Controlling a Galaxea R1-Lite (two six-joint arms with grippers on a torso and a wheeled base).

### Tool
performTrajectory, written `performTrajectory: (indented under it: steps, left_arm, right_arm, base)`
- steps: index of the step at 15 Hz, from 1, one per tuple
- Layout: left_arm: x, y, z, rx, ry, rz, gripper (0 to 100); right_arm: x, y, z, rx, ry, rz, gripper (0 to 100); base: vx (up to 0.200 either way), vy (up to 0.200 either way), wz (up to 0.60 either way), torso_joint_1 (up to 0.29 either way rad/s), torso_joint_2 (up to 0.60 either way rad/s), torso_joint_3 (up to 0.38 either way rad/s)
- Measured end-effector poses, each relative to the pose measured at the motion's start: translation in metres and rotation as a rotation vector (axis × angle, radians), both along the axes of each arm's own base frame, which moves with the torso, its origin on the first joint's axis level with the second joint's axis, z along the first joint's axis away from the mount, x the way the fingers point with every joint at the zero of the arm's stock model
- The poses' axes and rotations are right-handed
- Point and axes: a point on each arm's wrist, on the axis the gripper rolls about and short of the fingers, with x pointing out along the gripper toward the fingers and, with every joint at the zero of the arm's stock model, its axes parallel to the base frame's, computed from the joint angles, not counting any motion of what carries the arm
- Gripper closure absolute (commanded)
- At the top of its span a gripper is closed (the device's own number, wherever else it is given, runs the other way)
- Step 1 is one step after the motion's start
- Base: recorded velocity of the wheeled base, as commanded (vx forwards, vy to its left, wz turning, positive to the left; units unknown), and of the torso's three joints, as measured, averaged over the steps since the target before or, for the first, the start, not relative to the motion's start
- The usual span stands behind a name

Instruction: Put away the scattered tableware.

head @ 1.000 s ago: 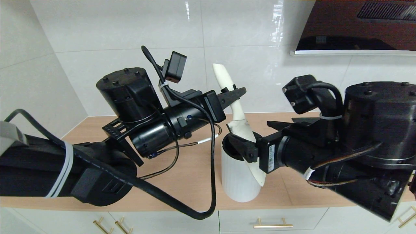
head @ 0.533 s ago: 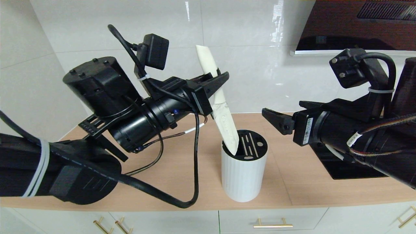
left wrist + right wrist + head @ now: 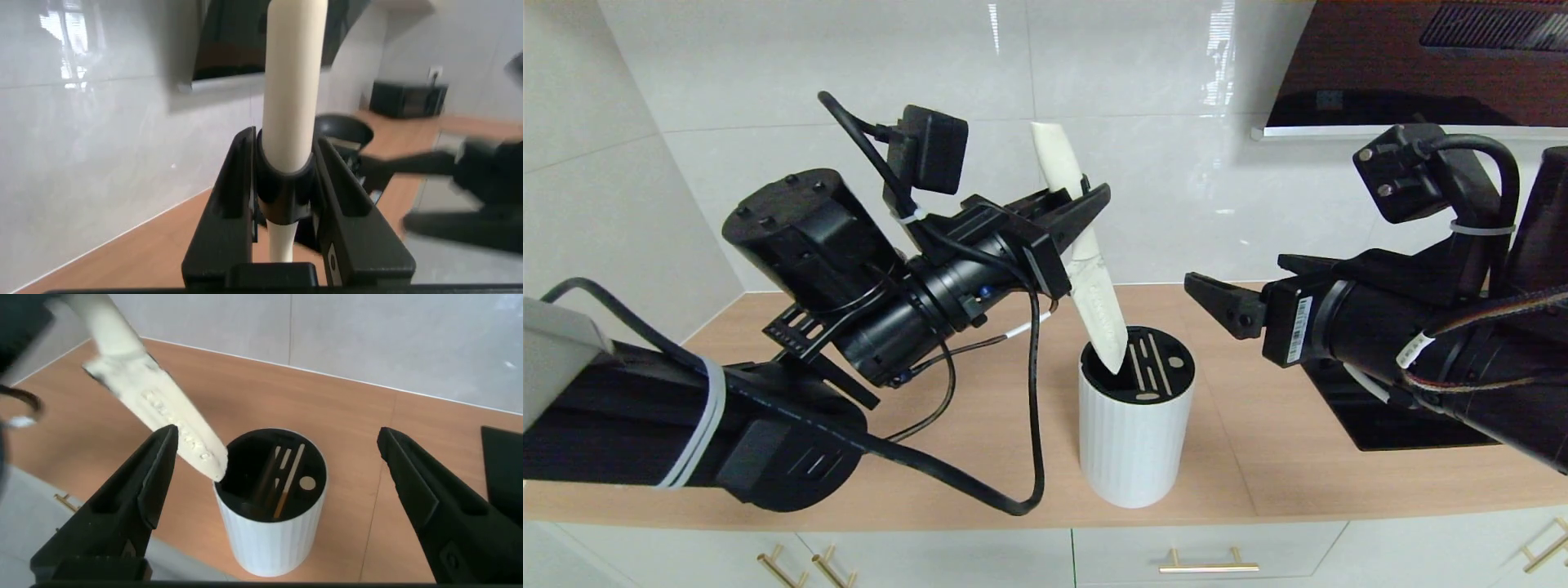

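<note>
Cream knife tilted over the holder, its tip still just above the mouth.
Our left gripper is clamped on the handle, and the blade leans down to the right toward the left side of the black slotted top of the white ribbed knife holder. We judge that pushing down at this slant could jam the blade on the slot edge and tip the holder, which stands near the front edge of the wooden countertop. Our arm's black cable hangs just beside the holder and could snag. Our right gripper is spread wide, empty, apart from the holder, with open counter below it and the black cooktop farther right.
</note>
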Motion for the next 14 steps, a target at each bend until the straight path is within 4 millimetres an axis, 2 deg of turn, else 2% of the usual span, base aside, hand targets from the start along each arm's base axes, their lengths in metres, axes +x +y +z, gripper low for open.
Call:
performTrajectory:
  steps: [7, 14]
  left_arm:
    - [0.009, -0.013, -0.024, 0.031, 0.033, -0.008, 100]
    - [0.016, -0.018, -0.032, 0.025, 0.028, -0.003, 100]
  right_arm:
    - [0.000, 0.000, -0.002, -0.016, 0.000, 0.001, 0]
    - [0.000, 0.000, -0.003, -0.019, 0.002, 0.001, 0]
  base:
    - [0.000, 0.000, 0.00, 0.000, 0.00, 0.000]
    - [0.000, 0.000, 0.00, 0.000, 0.00, 0.000]
